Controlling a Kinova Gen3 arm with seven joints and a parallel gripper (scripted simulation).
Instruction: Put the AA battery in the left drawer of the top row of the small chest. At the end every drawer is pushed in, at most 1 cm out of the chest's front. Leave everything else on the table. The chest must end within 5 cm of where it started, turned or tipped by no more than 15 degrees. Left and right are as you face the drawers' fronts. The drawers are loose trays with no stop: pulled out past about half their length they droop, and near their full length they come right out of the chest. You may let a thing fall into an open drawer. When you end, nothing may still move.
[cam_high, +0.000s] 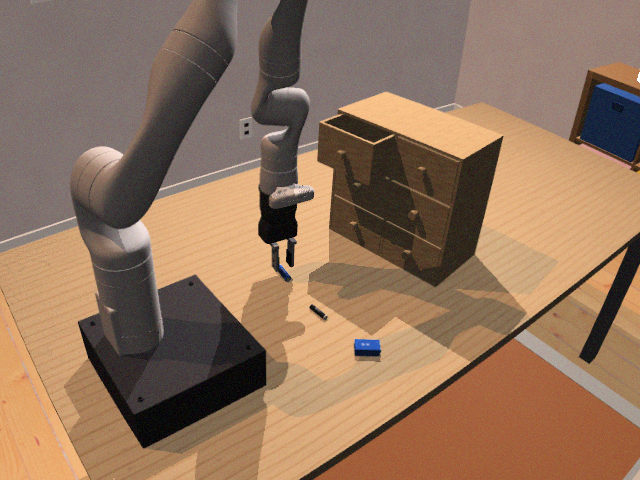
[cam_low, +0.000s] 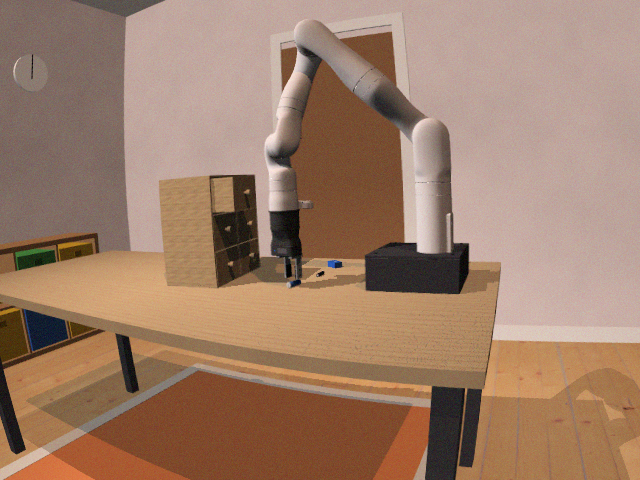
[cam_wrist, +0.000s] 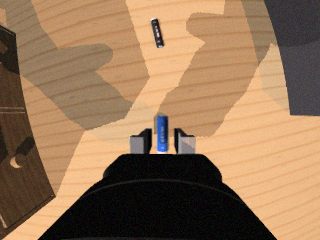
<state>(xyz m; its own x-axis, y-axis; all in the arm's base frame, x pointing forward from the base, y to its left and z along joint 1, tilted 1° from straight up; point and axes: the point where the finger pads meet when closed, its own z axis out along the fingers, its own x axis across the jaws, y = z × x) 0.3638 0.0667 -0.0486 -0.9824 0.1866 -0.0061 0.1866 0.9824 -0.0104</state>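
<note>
The blue AA battery (cam_high: 284, 273) (cam_low: 293, 283) (cam_wrist: 162, 134) lies on the table in front of the chest. My gripper (cam_high: 283, 267) (cam_low: 293, 277) (cam_wrist: 163, 137) points down and is part open, with its fingertips low, just above the battery. In the wrist view one finger is on each side of the battery, with a gap on both sides. The small chest (cam_high: 480, 196) (cam_low: 188, 232) (cam_wrist: 37, 185) stands upright. Its top-row left drawer (cam_high: 351, 156) (cam_low: 223, 194) is pulled partway out and looks level; the inside that shows is dark. The other drawers look pushed in.
A slimmer black battery (cam_high: 318, 312) (cam_low: 320, 273) (cam_wrist: 157, 33) and a small blue box (cam_high: 367, 347) (cam_low: 334, 264) lie on the table to the side of the blue battery. The arm's black base (cam_high: 206, 356) (cam_low: 413, 268) stands across from the chest's front.
</note>
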